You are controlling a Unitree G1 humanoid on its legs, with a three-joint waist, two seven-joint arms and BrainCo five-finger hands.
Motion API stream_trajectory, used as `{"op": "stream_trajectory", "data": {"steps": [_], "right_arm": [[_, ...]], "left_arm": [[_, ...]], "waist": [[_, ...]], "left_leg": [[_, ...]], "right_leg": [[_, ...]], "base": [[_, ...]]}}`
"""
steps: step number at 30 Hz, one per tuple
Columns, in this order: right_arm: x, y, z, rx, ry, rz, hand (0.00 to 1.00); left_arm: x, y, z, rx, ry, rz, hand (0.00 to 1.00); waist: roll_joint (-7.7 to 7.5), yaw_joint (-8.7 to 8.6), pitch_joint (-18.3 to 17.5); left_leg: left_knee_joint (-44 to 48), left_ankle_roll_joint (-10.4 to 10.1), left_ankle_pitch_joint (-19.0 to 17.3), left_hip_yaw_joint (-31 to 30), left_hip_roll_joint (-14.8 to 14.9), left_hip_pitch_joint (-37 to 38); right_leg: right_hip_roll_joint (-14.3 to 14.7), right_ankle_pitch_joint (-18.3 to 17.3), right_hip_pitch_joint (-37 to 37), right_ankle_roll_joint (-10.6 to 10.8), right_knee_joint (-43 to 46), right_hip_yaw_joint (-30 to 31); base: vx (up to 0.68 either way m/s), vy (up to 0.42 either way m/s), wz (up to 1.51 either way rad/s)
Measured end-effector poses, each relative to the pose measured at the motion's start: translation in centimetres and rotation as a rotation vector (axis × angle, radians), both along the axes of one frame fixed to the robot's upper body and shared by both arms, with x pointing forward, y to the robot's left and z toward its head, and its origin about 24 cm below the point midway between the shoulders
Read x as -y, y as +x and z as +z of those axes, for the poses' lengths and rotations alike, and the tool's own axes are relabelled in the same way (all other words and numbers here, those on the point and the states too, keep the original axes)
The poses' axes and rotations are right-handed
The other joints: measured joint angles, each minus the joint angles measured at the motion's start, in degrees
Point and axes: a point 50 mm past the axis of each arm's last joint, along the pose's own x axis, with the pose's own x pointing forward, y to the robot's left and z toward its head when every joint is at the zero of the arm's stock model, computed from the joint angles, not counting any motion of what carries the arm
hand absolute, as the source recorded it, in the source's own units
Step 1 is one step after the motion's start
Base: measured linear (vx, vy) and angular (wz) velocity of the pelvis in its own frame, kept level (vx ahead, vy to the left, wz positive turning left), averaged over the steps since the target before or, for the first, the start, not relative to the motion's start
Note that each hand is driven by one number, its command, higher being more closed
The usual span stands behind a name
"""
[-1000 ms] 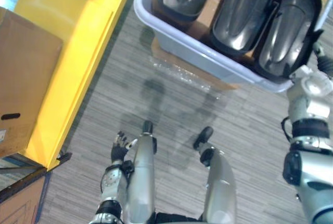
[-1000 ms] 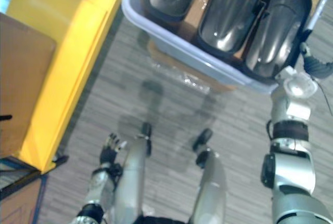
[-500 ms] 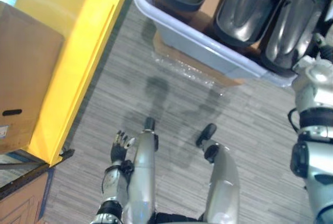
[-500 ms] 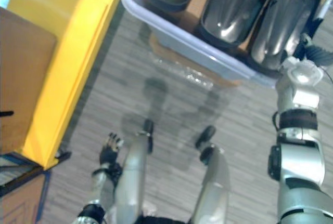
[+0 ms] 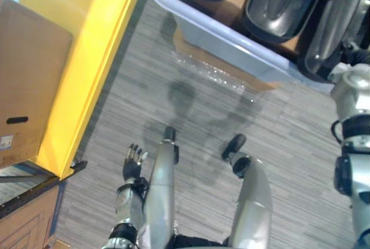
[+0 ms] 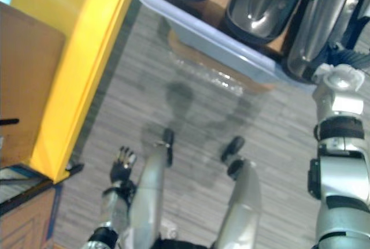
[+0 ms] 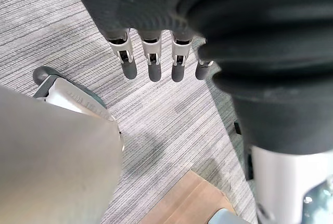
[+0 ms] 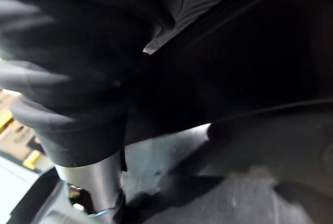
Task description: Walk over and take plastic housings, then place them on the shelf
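Left hand [image 5: 131, 168] hung low over the floor, fingers straight, holding nothing. Right hand [image 8: 73, 83] was up against the rightmost housing [image 5: 334, 26] in the bin [image 5: 222, 34], its fingers hidden, so I couldn't tell its grip.

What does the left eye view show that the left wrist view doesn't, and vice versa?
Left eye view adds: black plastic housings standing in a grey bin, a yellow shelf, a cardboard box. Left wrist view adds: fingers of the left hand up close, straight, holding nothing. Both: the left hand above striped grey carpet.
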Motion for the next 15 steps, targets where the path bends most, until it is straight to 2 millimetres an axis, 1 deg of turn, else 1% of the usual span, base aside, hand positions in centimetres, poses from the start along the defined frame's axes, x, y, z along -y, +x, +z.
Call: {"op": "stream_trajectory", "data": {"steps": [4,5,10,13,15], "right_arm": [[0.8,-0.3,0.0,-0.03,-0.019,-0.027,1.0],[0.8,-0.3,0.0,-0.053,-0.051,-0.029,1.0],[0.7,-0.2,-0.4,-0.112,-0.087,-0.034,1.0],[0.6,-0.2,-0.4,-0.16,-0.161,-0.058,1.0],[0.6,-0.2,-0.8,-0.2,-0.19,-0.065,1.0]], "left_arm": [[-0.3,-0.6,-0.2,-0.005,-0.004,0.015,0.0],[-0.3,-0.7,-0.3,-0.007,-0.019,0.025,0.0],[-0.3,-0.7,-0.4,-0.01,-0.02,0.024,0.0],[-0.3,-0.9,-0.5,-0.012,-0.02,0.026,0.0],[-0.3,-1.3,-0.7,-0.023,-0.019,0.026,0.0]], "waist": [[0.0,0.01,0.0],[0.0,-0.01,0.0],[0.0,0.02,0.0],[0.0,0.0,0.0],[0.02,0.0,-0.01]], "left_leg": [[0.04,0.0,0.0,-0.02,0.02,0.01],[0.06,0.0,0.0,-0.05,0.03,0.02],[0.08,-0.01,0.01,-0.11,0.08,0.47],[0.11,-0.02,0.02,-0.05,0.12,0.78],[-0.14,-0.01,0.01,0.09,0.15,2.1]], "right_leg": [[0.01,-0.01,0.0,-0.02,0.07,0.0],[0.02,-0.02,0.02,-0.05,0.13,-0.01],[0.02,-0.07,0.37,-0.13,0.26,0.02],[0.05,-0.07,0.66,-0.14,0.25,0.02],[0.1,-0.07,2.03,-0.13,-0.08,-0.06]], "base": [[0.0,0.0,0.0],[0.0,0.0,0.0],[0.0,0.0,0.0],[0.0,0.0,0.0],[0.0,0.0,0.0]]}}
